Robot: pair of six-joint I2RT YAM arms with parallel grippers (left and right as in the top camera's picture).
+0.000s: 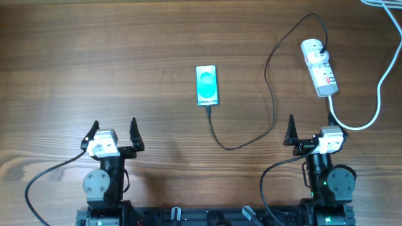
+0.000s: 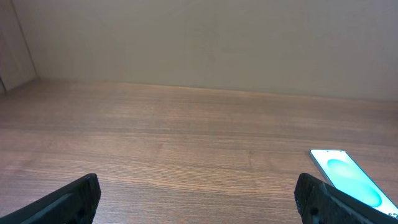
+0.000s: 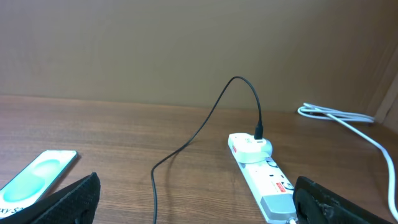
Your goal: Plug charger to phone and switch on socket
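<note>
Left arm (image 1: 103, 182) and right arm (image 1: 328, 179) sit folded, jaws wide open, holding nothing.

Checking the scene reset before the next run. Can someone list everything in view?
phone: 1, teal-and-white screen lit, table centre
charger cable: 1, thin and black, runs from the strip's plug in a loop to the phone's near edge; can't tell if it is inserted
charger plug: 1, white, seated at the strip's far end
power strip: 1, white with red switch marks, far right
cord: 1, thick and white, runs from the strip's near end off the right edge
table: 1, brown wood
left gripper: 1, black, near left, open, empty
right gripper: 1, black, near right, open, empty
</note>
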